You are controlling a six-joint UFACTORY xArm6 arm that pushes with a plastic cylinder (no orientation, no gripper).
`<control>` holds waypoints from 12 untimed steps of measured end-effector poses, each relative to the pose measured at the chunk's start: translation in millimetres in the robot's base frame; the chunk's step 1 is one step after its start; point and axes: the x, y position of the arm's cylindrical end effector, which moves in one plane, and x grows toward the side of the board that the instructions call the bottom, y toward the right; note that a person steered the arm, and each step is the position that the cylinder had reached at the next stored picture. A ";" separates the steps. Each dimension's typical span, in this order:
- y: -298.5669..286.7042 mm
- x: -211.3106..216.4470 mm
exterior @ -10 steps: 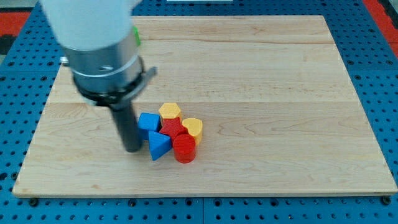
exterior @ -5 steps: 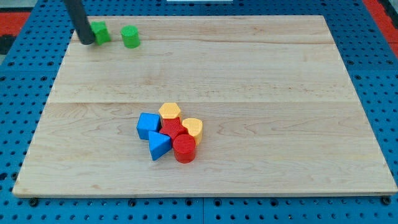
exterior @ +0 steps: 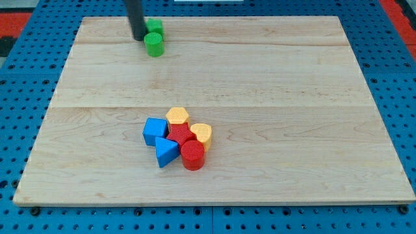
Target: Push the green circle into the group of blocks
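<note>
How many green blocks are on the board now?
2. The green circle lies near the view's top, right of my tip. The other green block sits just above it, partly hidden by the rod.

Board: pale wood, three planks joined lengthwise, grain running left to right, light varnish, even overhead lighting. Base: blue pegboard with regular rows of dark holes, showing on all sides. Red strip: at the view's top right corner.

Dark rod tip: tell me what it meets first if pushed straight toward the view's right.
My tip sits just left of the green block behind the circle, nearly touching, so it likely meets that first; the green circle block lies close in front.
</note>
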 end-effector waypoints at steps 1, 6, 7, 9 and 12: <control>24.7 9.8; 68.8 93.1; 65.5 95.7; 75.5 121.4; 61.6 158.4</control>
